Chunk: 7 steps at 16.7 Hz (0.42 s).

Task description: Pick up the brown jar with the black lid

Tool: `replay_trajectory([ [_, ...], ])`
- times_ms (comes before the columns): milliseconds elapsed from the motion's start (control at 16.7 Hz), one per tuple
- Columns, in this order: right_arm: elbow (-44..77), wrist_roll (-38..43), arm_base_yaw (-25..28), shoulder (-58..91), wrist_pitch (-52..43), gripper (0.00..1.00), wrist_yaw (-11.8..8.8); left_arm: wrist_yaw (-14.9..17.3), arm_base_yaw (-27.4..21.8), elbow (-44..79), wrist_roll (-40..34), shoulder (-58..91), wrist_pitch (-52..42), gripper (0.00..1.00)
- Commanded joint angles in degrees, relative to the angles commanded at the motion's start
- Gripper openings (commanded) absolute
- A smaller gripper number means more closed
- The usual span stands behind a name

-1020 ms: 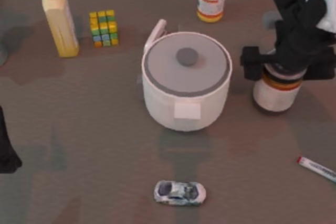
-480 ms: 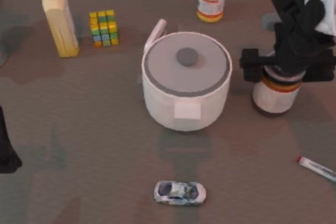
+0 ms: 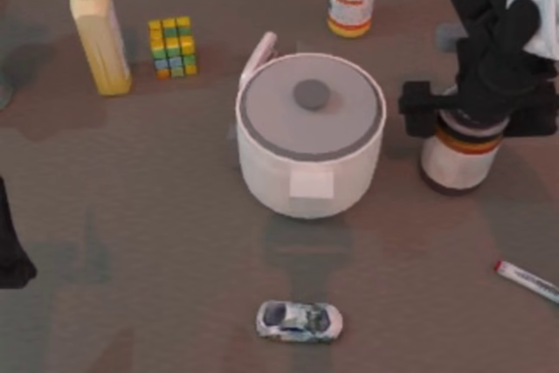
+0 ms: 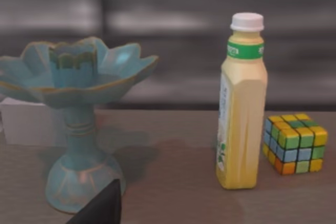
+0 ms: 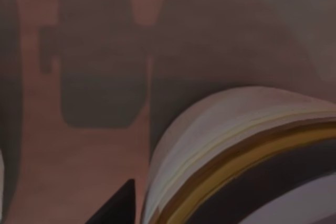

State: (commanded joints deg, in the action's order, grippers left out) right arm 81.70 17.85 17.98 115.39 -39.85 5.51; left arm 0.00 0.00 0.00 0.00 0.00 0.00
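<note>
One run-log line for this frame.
right end effector: over brown jar, table's right | fingers: unclear | jar upright | left arm: parked, left edge

My right arm (image 3: 502, 50) is looking mostly black and lumpy from above, with one white rounded part (image 3: 534, 6) showing near the table's right edge. A black bar is sticking out flat on each side of it, like short wings. My left arm (image 3: 10, 242) is showing only as a plain black shape at the left edge. A black pointed finger (image 4: 102, 208) is peeking into my left wrist view.
</note>
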Motion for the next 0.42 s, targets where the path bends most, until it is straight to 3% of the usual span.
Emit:
replay_trajectory([
  [120,0.0,0.0,0.0,0.0,0.0,1.00,0.0,0.0,0.0,0.0,0.0,0.0,0.0,1.00],
  [420,0.0,0.0,0.0,0.0,0.0,1.00,0.0,0.0,0.0,0.0,0.0,0.0,0.0,1.00],
])
